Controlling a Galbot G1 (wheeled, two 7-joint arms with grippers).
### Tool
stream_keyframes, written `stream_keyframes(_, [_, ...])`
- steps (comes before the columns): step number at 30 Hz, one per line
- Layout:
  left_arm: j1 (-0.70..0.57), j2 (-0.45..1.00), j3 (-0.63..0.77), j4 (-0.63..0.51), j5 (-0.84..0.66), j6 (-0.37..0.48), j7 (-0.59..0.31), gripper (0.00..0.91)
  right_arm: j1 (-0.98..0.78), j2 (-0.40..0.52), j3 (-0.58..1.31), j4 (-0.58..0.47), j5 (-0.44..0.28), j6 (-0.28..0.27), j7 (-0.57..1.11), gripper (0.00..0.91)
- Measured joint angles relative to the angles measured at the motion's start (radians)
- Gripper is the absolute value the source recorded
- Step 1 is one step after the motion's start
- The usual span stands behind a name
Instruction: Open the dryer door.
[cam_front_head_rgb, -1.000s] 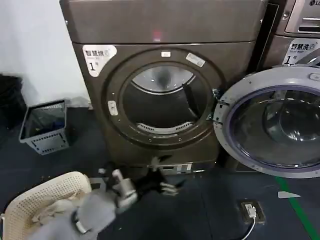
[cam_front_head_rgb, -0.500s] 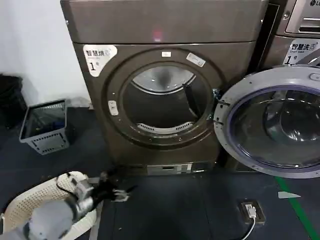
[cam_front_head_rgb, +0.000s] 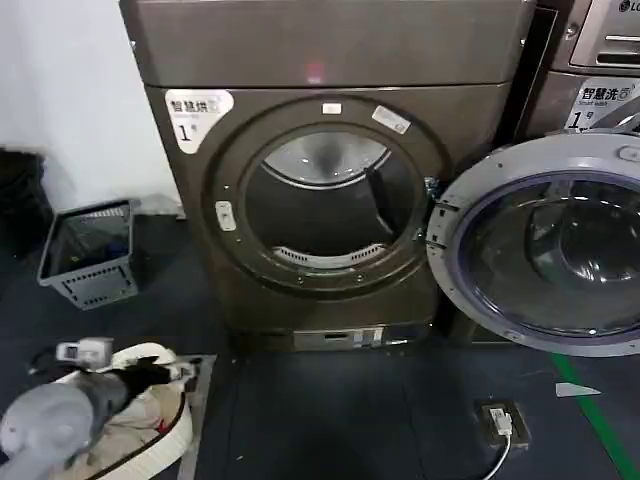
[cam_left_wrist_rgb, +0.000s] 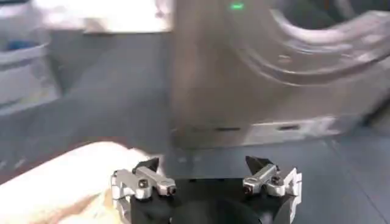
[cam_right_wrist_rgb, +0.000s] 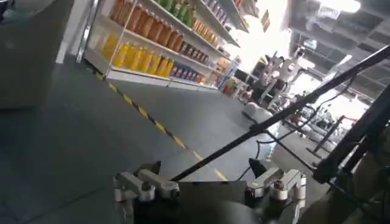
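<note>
On the dark laundry floor, the dryer door (cam_front_head_rgb: 540, 245) stands wide open, so both spread, empty grippers, left (cam_left_wrist_rgb: 204, 176) low by the white basket (cam_front_head_rgb: 150, 420) and right (cam_right_wrist_rgb: 207, 182) aside, need only park.

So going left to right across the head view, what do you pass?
Grey crate → left gripper over the white laundry basket → dryer drum opening → dryer door swung open → floor socket lies below the door.
</note>
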Motion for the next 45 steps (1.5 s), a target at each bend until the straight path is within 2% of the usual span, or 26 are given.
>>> stream_keyframes(6, [0.057,0.009,-0.073,0.043,-0.203,0.000,-0.202,0.907,0.004,0.007,-0.004,0.001,-0.008,0.000,0.006,0.907])
stream_keyframes(10, [0.089,0.027,-0.108,0.062,-0.313,-0.001,-0.266,0.907,0.007,0.007,-0.006,0.001,0.012,0.004,0.008,0.907])
stream_keyframes(19, [0.122,0.047,-0.130,0.086,-0.523,-0.001,-0.404,0.907,0.008,0.006,-0.008,0.001,0.011,0.000,0.008,0.907])
stream_keyframes(45, [0.137,0.063,-0.135,0.092,-0.577,-0.001,-0.438,0.907,0.021,0.013,-0.010,-0.002,-0.003,0.000,0.017,0.907])
